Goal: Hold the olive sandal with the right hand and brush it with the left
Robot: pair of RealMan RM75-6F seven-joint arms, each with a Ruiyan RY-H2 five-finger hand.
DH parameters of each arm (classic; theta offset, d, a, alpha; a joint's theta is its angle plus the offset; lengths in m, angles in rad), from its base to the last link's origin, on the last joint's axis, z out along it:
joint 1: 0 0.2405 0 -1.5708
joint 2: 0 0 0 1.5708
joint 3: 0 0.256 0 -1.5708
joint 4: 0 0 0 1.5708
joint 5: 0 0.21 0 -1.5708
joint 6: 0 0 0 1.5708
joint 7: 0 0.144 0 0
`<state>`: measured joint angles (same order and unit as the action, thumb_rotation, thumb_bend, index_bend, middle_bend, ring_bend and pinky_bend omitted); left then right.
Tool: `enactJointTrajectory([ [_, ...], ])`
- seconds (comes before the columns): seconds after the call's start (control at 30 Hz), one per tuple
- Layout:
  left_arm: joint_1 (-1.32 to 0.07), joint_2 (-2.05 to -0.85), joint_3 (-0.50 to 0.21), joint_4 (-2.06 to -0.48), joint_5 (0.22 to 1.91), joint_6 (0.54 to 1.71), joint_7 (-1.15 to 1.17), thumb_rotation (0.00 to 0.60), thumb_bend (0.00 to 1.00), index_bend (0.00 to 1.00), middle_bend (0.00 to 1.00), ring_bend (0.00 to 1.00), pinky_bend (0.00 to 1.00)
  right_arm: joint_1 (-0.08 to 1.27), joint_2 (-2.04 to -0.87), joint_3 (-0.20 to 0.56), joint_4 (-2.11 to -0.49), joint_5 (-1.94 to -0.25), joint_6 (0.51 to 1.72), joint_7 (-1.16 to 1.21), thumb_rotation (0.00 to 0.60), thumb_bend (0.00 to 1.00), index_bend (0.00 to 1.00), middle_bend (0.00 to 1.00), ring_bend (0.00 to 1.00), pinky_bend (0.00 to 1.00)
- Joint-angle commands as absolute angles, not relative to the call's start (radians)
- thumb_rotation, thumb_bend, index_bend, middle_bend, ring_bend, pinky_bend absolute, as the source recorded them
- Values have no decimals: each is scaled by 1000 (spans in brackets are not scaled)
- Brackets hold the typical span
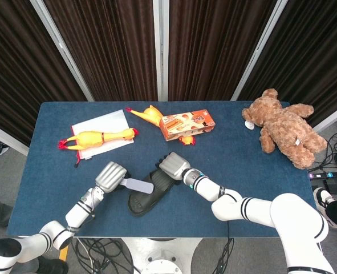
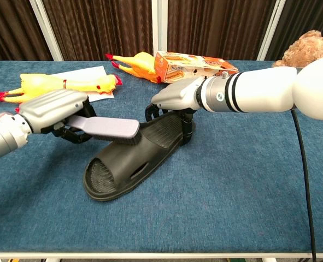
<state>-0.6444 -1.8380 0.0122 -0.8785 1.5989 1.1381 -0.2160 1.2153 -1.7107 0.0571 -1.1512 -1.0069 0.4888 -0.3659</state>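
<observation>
The dark olive sandal lies slantwise on the blue table, toe toward the front edge. My right hand grips its heel end, fingers curled over the rim. In my left hand is a grey brush, held by its handle. The brush head sits over the sandal's strap, bristles down, near the middle of the shoe.
At the back lie a yellow rubber chicken on a white sheet, a second chicken and an orange box. A brown teddy bear sits at the far right.
</observation>
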Motion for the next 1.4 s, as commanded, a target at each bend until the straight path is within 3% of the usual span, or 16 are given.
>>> enactJointTrajectory([
  [0.03,-639,-1844,57,-872,1632,1131,-195,600,514,1000,1000,996,1000,1216,-1710,58,-1149,-1007,487,-364,600,222,638,492,288,400],
  [0.43,-621,-1712,113,-1115,1715,1209,-103,600,514,1000,1000,996,1000,1211,-1705,56,-1148,-1023,490,-352,600,203,604,488,271,394],
  [0.5,-615,-1685,111,-1153,1715,1224,-100,600,514,1000,1000,996,1000,1210,-1700,54,-1151,-1024,489,-353,600,178,542,465,237,371],
  [0.57,-603,-1658,102,-1186,1701,1239,-99,600,514,1000,1000,996,1000,1210,-1691,50,-1160,-1025,486,-355,600,158,403,382,165,289],
  [0.67,-582,-1636,79,-1203,1646,1228,-84,600,514,1000,1000,994,1000,1207,-1677,47,-1177,-1024,491,-360,600,123,128,183,25,101],
  [0.73,-565,-1635,52,-1199,1584,1208,-78,600,513,1000,1000,985,1000,1207,-1660,47,-1197,-1018,496,-365,600,99,18,72,0,23],
  [0.83,-547,-1645,7,-1170,1490,1172,-41,600,511,1000,1000,957,1000,1201,-1626,45,-1240,-1015,519,-376,600,75,0,6,0,0],
  [0.97,-531,-1651,-41,-1165,1376,1118,31,600,505,973,987,901,1000,1183,-1558,48,-1316,-1019,564,-383,600,64,0,0,0,0],
  [1.07,-525,-1658,-64,-1163,1327,1100,68,600,479,832,889,798,1000,1166,-1498,53,-1381,-1031,598,-378,600,63,0,0,0,0],
  [1.13,-523,-1660,-72,-1169,1309,1093,96,600,424,684,769,672,964,1150,-1458,57,-1424,-1045,622,-368,600,63,0,0,0,0],
  [1.2,-522,-1661,-75,-1177,1300,1091,118,600,347,533,634,528,838,1136,-1425,59,-1458,-1059,640,-355,600,63,0,0,0,0],
  [1.27,-519,-1661,-80,-1190,1292,1094,142,600,259,380,489,388,653,1116,-1387,61,-1493,-1079,664,-338,600,63,0,0,0,0],
  [1.4,-510,-1638,-87,-1239,1275,1092,159,600,144,187,253,180,384,1069,-1313,57,-1558,-1126,711,-298,600,63,0,0,0,0],
])
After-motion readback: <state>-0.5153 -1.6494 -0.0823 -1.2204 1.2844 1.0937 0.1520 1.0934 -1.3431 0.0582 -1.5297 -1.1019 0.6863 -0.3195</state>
